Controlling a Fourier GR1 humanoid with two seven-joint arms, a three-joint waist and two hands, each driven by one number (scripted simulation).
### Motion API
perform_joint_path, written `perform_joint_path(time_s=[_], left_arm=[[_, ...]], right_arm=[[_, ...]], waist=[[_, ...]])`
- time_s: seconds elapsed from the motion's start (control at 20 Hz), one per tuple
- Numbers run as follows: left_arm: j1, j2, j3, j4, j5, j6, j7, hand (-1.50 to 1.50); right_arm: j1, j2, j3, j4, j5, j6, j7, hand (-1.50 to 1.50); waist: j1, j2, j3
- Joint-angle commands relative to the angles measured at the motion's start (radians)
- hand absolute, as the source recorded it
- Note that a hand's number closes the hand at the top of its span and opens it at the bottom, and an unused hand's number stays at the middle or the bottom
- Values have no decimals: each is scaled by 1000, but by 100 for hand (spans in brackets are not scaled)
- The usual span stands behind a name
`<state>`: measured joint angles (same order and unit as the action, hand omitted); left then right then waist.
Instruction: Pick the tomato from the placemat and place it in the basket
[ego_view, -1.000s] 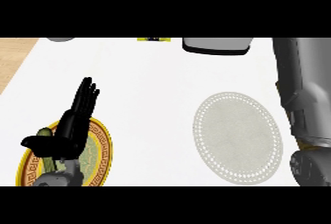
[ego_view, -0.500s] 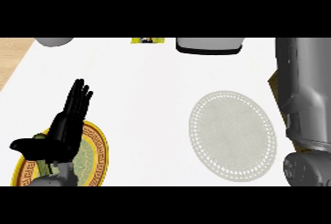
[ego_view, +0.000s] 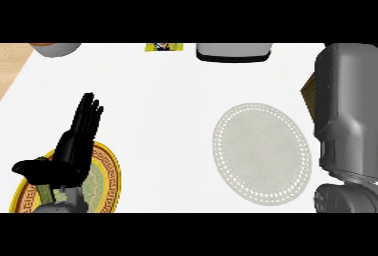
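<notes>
The grey oval placemat (ego_view: 262, 152) lies right of centre with nothing showing on it. No tomato is visible anywhere. A brown woven edge (ego_view: 308, 89), possibly the basket, peeks out behind my right forearm (ego_view: 347, 110), which fills the right edge and hides what is beyond it. The right hand itself is out of view. My left hand (ego_view: 74, 145) stands open at the lower left, fingers straight and pointing up, holding nothing.
Under the left hand lies a round plate (ego_view: 109, 175) with a yellow patterned rim. At the back edge stand a grey container (ego_view: 232, 51), a small yellow item (ego_view: 164, 47) and a bowl (ego_view: 56, 49).
The right forearm has moved back down a little along the right edge. Everything on the counter has drifted slightly left in the view. The left hand stays open in about the same place.
</notes>
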<state>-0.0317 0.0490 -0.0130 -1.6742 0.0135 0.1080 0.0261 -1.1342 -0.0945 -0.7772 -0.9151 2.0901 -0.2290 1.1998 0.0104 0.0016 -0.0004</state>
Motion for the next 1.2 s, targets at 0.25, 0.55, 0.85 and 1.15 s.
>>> perform_joint_path(time_s=[0.25, 0.55, 0.85, 1.15], left_arm=[[22, 0, 6, -29, 4, 3, 9, 0], [8, 14, 30, 21, 29, -28, -19, 0], [37, -9, 0, -6, -2, -2, -11, 0], [-25, 4, 17, 32, -2, -5, 2, 0]], right_arm=[[122, 75, -41, -100, -14, -25, 138, 150], [170, 66, -64, -177, -71, -33, 71, 150], [271, 94, -52, -293, -111, -39, 61, 150], [348, 94, 20, -294, -213, -89, 130, -150]], waist=[[-5, -2, 0], [-7, -1, 0], [-11, -4, 0], [-3, -3, 0]])
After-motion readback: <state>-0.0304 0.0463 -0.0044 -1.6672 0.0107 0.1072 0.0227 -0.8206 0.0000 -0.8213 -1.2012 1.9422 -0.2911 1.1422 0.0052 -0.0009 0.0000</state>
